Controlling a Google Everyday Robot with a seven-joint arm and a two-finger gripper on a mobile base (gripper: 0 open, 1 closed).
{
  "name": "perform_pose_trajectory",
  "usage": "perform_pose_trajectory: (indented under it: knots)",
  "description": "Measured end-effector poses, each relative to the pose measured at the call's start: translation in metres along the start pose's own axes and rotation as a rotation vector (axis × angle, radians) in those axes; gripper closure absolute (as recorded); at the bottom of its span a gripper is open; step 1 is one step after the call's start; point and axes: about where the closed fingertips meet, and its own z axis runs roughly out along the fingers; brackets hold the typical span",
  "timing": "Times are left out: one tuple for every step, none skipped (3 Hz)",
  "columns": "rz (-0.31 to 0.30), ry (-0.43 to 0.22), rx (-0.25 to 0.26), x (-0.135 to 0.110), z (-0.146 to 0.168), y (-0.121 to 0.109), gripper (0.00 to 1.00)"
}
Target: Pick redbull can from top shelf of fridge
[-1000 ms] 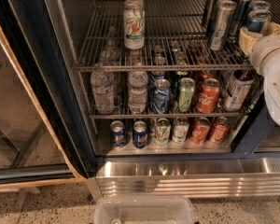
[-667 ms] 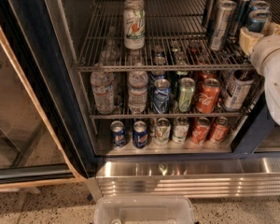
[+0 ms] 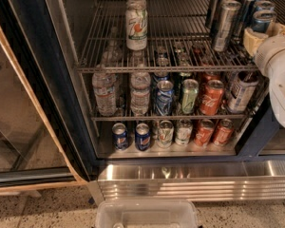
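The fridge [image 3: 43, 84] stands open in the camera view. The redbull can [image 3: 263, 18], blue with a silver top, stands at the far right of the top shelf [image 3: 166, 68], and only its upper part shows. My gripper [image 3: 266, 33] is at that can, reaching in from the right on the white arm [image 3: 280, 65], which hides the can's lower part. Plain silver-grey slim cans [image 3: 225, 25] stand just left of it. A white-green 7up can [image 3: 136, 27] stands at the shelf's left middle.
The lower racks hold water bottles [image 3: 104, 91] and soda cans [image 3: 211, 96], with more cans [image 3: 142, 136] on the bottom rack. The open glass door [image 3: 19, 127] is at the left. A ribbed steel base [image 3: 190, 179] and a clear plastic bin [image 3: 147, 213] are below.
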Motion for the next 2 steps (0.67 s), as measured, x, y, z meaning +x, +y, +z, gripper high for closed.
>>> perform_pose_trajectory:
  knots:
    - [-0.010,-0.003,-0.021,-0.0023,-0.0060,0.0000,1.00]
    - [-0.013,-0.009,-0.037,-0.0056,-0.0132,-0.0014,1.00]
